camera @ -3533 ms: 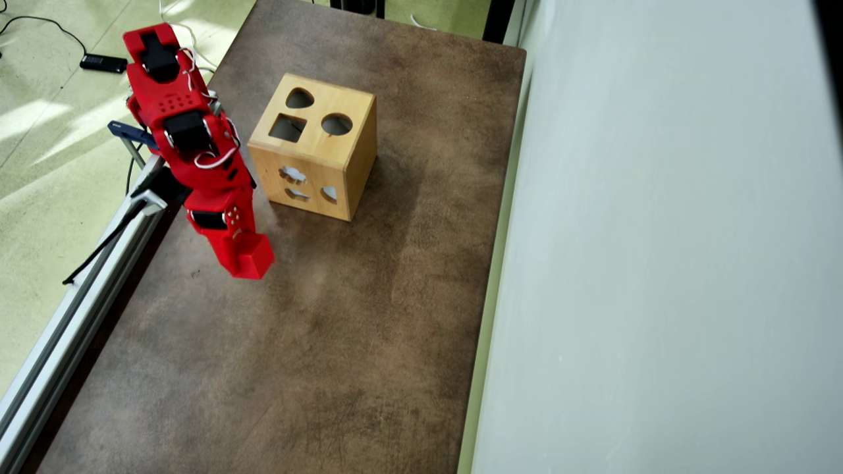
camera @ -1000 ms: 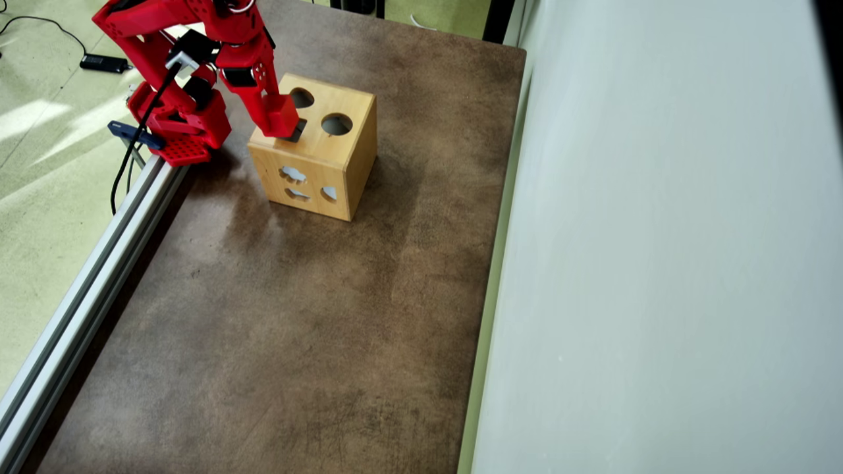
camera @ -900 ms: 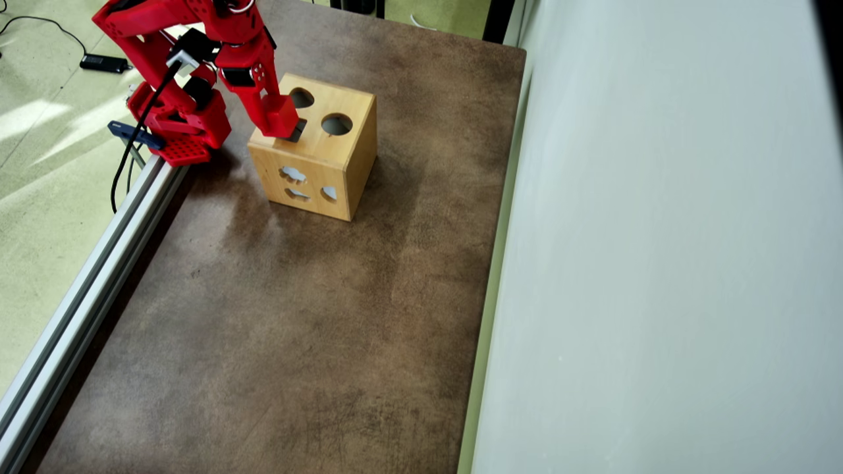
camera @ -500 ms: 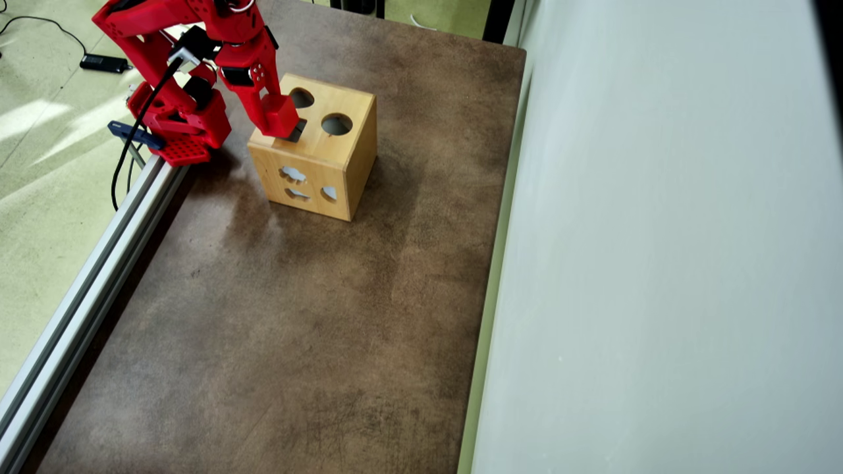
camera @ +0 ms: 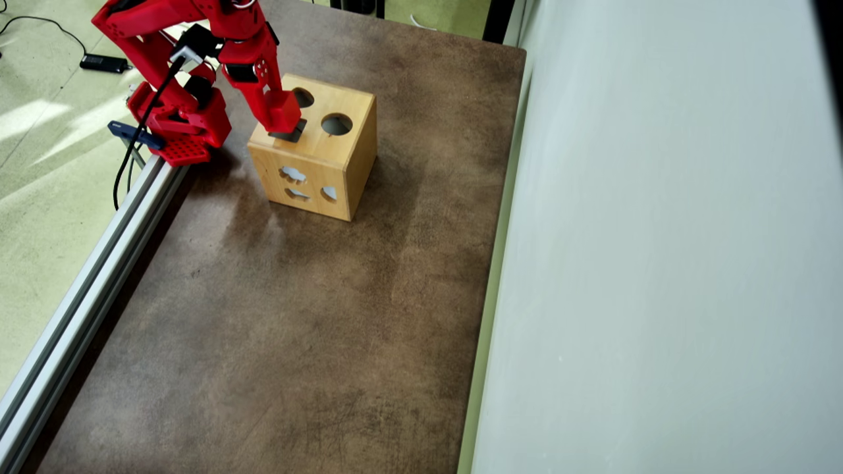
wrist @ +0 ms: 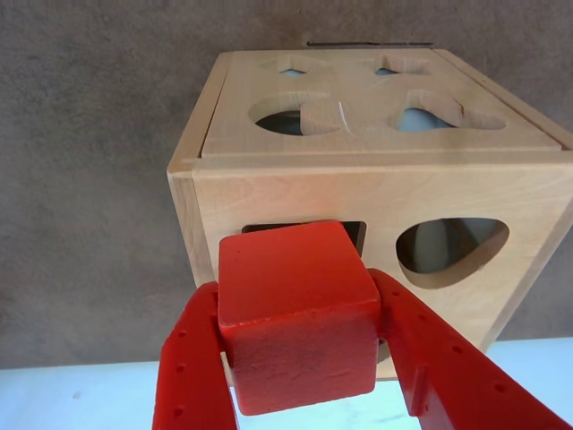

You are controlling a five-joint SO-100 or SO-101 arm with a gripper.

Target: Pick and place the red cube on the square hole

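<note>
Red cube (wrist: 295, 313) sits clamped in the gripper (wrist: 300, 358), right over the square hole (camera: 294, 136) of the wooden box (camera: 329, 171).

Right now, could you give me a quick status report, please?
Gripper shut on red cube. Cube over square hole of wooden box, not in. Nothing blocking.

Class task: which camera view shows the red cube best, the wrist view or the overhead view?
The wrist view. There the red cube fills the foreground, held between the pincer fingers, in front of the square hole of the wooden box. In the overhead view the cube is small and blends with the red pincer over the box.
</note>
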